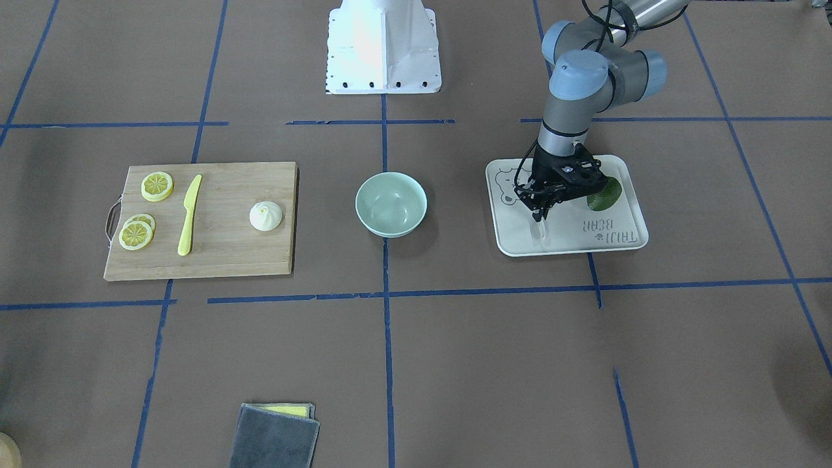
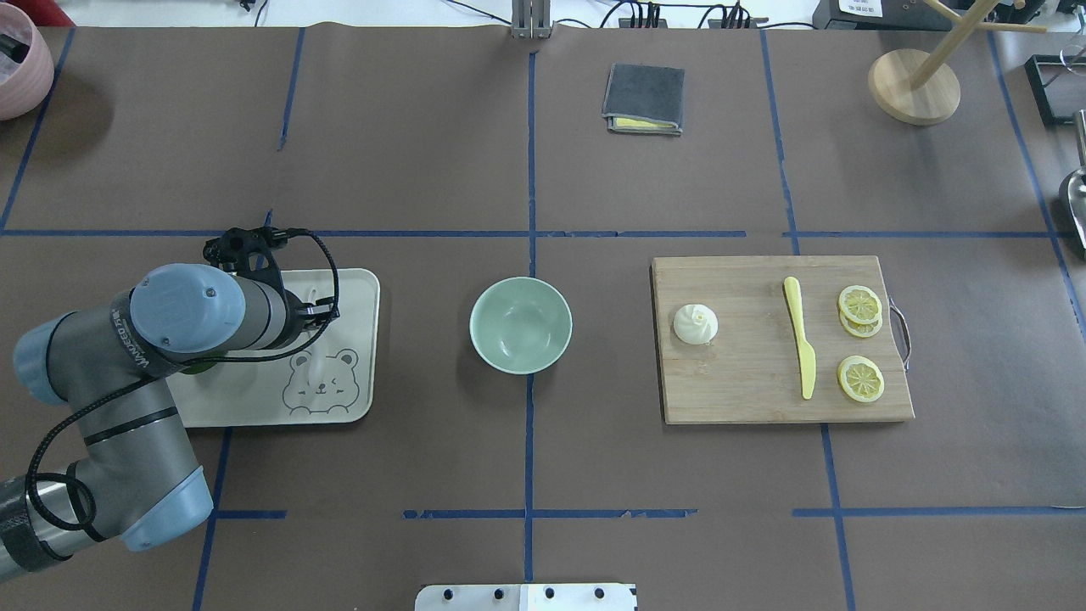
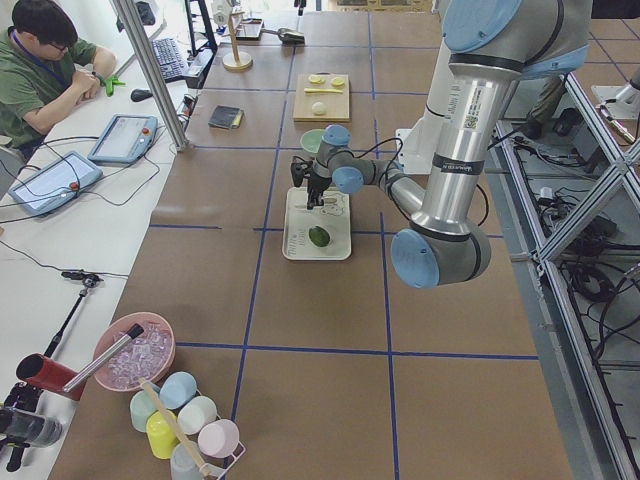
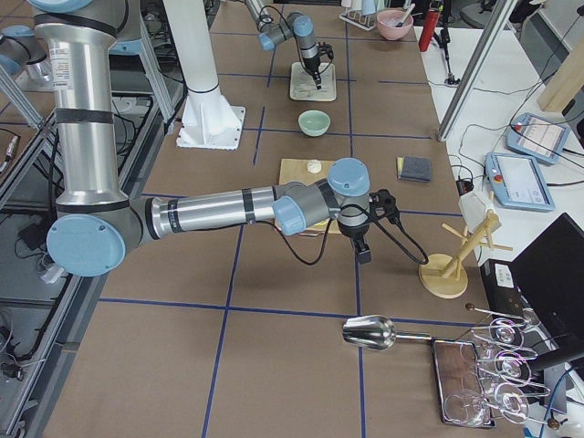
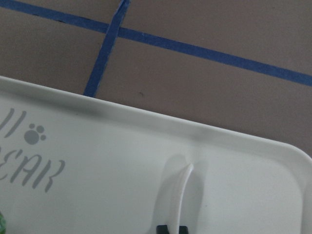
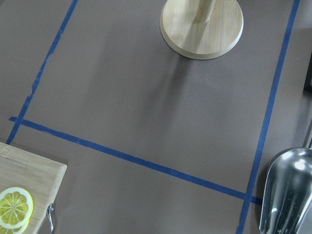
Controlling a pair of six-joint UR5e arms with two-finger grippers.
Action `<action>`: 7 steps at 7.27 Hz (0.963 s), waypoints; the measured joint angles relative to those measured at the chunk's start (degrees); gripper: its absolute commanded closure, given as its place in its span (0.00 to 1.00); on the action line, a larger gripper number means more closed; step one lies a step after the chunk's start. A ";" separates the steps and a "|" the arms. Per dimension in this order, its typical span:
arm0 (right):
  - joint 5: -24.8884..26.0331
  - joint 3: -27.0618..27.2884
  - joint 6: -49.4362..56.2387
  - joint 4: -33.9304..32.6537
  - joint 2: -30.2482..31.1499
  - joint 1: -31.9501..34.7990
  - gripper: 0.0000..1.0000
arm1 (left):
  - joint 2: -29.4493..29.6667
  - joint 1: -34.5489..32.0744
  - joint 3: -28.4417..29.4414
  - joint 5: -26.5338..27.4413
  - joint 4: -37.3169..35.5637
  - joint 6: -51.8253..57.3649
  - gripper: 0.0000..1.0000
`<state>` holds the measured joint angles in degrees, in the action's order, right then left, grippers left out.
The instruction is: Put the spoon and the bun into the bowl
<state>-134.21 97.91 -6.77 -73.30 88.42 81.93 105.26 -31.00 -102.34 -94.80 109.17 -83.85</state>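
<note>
My left gripper [image 1: 539, 216] points down over the white bear tray [image 1: 627, 239] and is shut on the off-white spoon [image 1: 541, 231]. In the left wrist view the spoon [image 5: 179, 195] runs from the gripper [image 5: 170, 228] towards the tray's rim [image 5: 161, 124]; I cannot tell whether it touches the tray. The mint-green bowl [image 1: 390, 203] stands empty at the table's middle [image 2: 520, 325]. The white bun [image 1: 266, 216] sits on the wooden cutting board [image 1: 227, 260]. My right gripper [image 4: 363, 251] hovers past the board's outer end; I cannot tell whether it is open or shut.
A dark green avocado [image 1: 606, 194] lies on the tray behind my left gripper. A yellow knife [image 1: 189, 214] and lemon slices [image 1: 157, 186] share the board. A grey cloth [image 2: 645, 98], a wooden stand [image 2: 914, 85] and a metal scoop [image 6: 287, 190] lie farther out.
</note>
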 measured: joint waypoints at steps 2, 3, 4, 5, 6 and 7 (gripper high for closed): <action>0.00 0.00 0.00 0.00 -0.03 -0.01 0.00 | 2.34 -0.16 -3.56 -0.11 -6.05 -0.33 1.00; 0.00 0.00 0.00 0.00 -0.06 -0.01 0.00 | 5.73 -0.15 -4.03 -0.17 -10.48 -2.03 1.00; 0.00 0.01 0.00 0.00 -0.08 -0.02 0.00 | 10.25 -0.04 -3.66 -0.19 -15.55 -5.01 1.00; 0.00 0.08 0.00 0.00 -0.09 -0.01 0.00 | 15.61 0.14 -1.85 -0.22 -20.21 -8.34 1.00; 0.00 0.13 0.00 0.00 -0.12 -0.01 0.00 | 21.41 0.34 1.78 -0.26 -23.32 -11.95 1.00; 0.00 0.14 -0.02 0.00 -0.15 0.00 0.00 | 26.55 0.53 6.13 -0.31 -24.62 -14.82 1.00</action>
<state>-134.21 98.05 -6.79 -73.30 88.27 81.93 131.80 -30.47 -96.21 -95.11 84.55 -98.67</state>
